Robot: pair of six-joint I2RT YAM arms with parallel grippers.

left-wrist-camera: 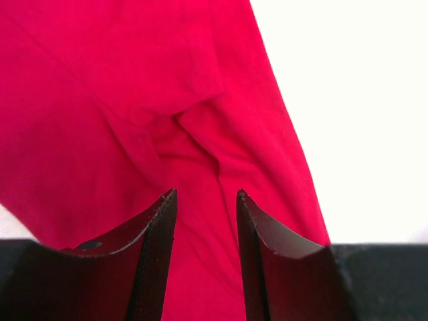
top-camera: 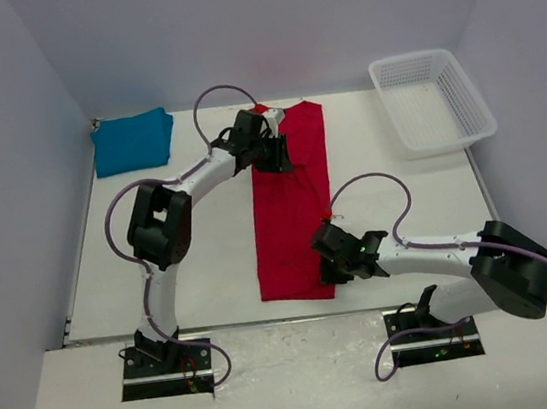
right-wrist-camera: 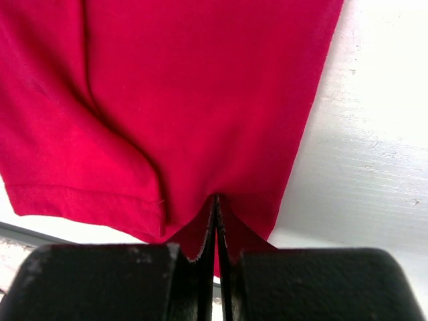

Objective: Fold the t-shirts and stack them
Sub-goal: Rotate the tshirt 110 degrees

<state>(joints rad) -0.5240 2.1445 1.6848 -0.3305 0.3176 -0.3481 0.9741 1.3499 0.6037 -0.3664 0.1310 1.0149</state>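
Broadly, the white surface [top-camera: 231,261] fills the middle of the overhead view, with pale walls on three sides. On it, about at the centre, lies the red t-shirt [top-camera: 291,222], folded into one long narrow strip. The strip runs from the far part of the surface down to its near edge.

The left arm [top-camera: 160,224] bends up from its base and reaches across to the far end of that strip, on the strip's left side. The right arm [top-camera: 441,253] lies low and stretches leftward to the strip's near right corner.

A white mesh basket [top-camera: 431,98] sits at the far right corner of the surface, well apart from both shirts. The teal t-shirt [top-camera: 132,142] lies folded into a compact block at the far left corner, near the wall and apart from the red one.

The left jaws stand parted just above the red t-shirt [left-wrist-camera: 134,100], with nothing between them. A small raised crease of cloth sits just ahead of their tips, and the shirt's edge and bare surface show to the right.

The right jaws are pressed together on the red t-shirt [right-wrist-camera: 200,100]. They pinch a fold of cloth at its hem, beside the corner where the shirt meets the surface's near edge. Cloth puckers up toward the pinch.
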